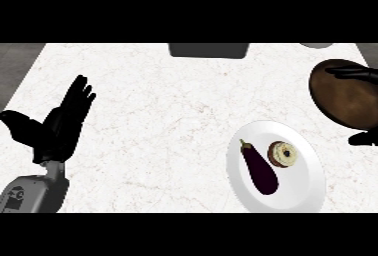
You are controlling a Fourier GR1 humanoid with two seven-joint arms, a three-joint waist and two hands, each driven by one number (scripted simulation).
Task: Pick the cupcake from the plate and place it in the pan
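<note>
Plate (pixel 310 197), glossy white oval, near right, carries a doughnut-shaped cupcake (pixel 282 154) beside a purple eggplant (pixel 259 170) | round brown pan (pixel 345 95) far right | I see left hand (pixel 63 125) splayed, empty | right hand (pixel 356 73) fingers: can't tell

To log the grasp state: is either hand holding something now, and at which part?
Nothing is seen held. The left hand rests open at the left edge. The right hand, over the pan, is mostly cut off. The cupcake lies on the plate.

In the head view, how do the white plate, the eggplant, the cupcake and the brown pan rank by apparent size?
1. White plate
2. Brown pan, cut off by the right edge and partly hidden by the right hand, so its rank against the plate is unsure
3. Eggplant
4. Cupcake
</note>
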